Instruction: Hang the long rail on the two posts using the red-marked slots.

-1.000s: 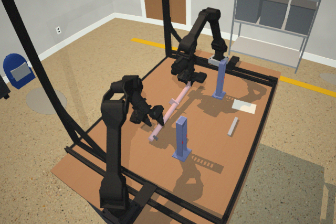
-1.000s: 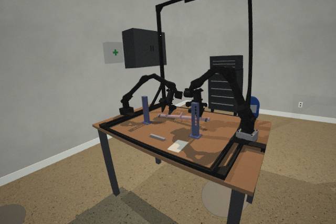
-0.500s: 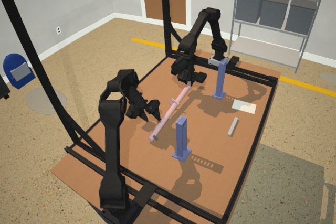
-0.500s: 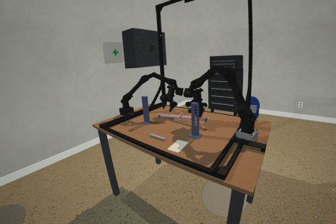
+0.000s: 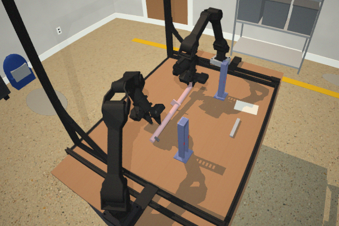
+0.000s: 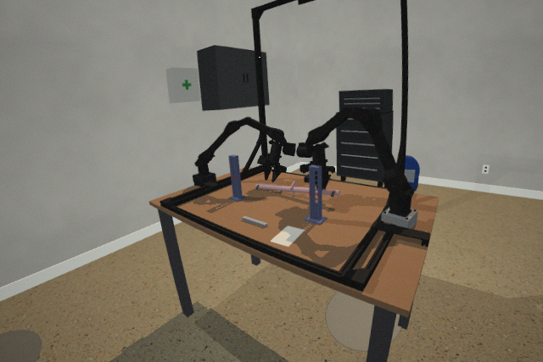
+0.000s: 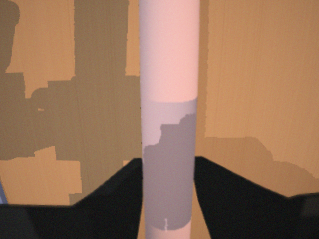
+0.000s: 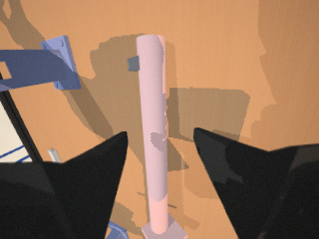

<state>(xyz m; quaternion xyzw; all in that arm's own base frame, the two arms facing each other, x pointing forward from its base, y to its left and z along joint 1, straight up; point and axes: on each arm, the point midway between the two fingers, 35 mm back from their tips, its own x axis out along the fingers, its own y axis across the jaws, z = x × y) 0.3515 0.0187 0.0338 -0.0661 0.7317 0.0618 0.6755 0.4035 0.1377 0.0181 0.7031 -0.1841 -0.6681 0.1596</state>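
Note:
The long pink rail (image 5: 167, 119) (image 6: 280, 188) (image 7: 169, 55) (image 8: 154, 110) hangs above the table, off the posts. My left gripper (image 5: 190, 83) (image 7: 167, 165) is shut on it near one end. A grey hook (image 5: 156, 138) (image 8: 134, 63) shows at the other end. My right gripper (image 5: 155, 123) (image 6: 272, 178) (image 8: 160, 134) is open by that end; in its wrist view the rail shows between the fingertips, with a gap on each side. Two blue posts stand upright: one on the right arm's side (image 5: 183, 138) (image 6: 235, 178), one on the left arm's side (image 5: 223, 80) (image 6: 315, 200). Both bear red marks.
A square fin (image 5: 175, 103) (image 8: 164, 230) sticks out from the rail's middle. A grey bar (image 5: 234, 127) (image 6: 254, 221) and a pale flat sheet (image 5: 246, 107) (image 6: 287, 236) lie on the table beyond the posts. A black frame (image 5: 253, 146) edges the table.

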